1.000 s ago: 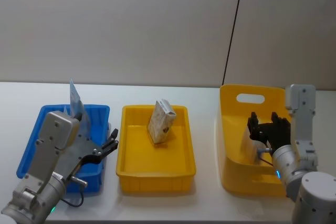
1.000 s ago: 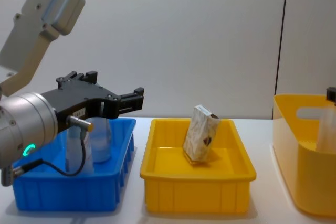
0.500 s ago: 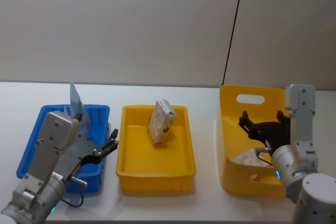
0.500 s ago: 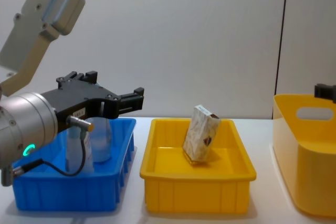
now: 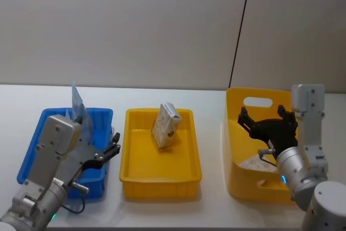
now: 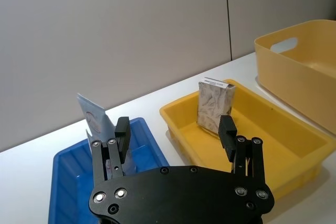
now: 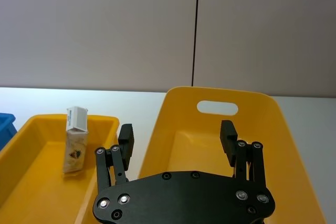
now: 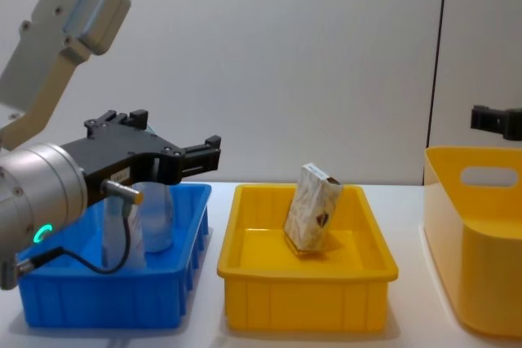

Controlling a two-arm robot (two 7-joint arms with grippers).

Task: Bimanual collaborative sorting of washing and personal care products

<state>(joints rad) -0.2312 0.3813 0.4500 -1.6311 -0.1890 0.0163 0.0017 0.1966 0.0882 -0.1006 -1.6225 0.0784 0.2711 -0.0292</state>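
Observation:
A beige patterned carton (image 5: pixel 165 125) (image 8: pixel 311 218) (image 6: pixel 215 106) (image 7: pixel 75 140) leans upright in the yellow tray (image 5: pixel 135 179). Pale blue pouches (image 5: pixel 79 105) (image 8: pixel 153 218) (image 6: pixel 95 121) stand in the blue tray (image 5: pixel 31 147). A pale pack (image 5: pixel 252 162) lies on the floor of the tall yellow bin (image 5: pixel 233 133). My right gripper (image 5: pixel 266 118) (image 7: pixel 177 131) (image 8: pixel 494 120) hovers open and empty above that bin. My left gripper (image 5: pixel 112 150) (image 6: pixel 174 126) (image 8: pixel 209 152) is open and empty over the blue tray's inner edge, beside the pouches.
The three containers stand in a row on the white table (image 5: pixel 211 98), blue at the left, yellow tray in the middle, bin at the right. A grey wall runs behind. Narrow gaps of bare table separate the containers.
My right gripper has risen from inside the yellow bin to above its rim, and the pale pack now shows on the bin's floor. The left arm has not moved.

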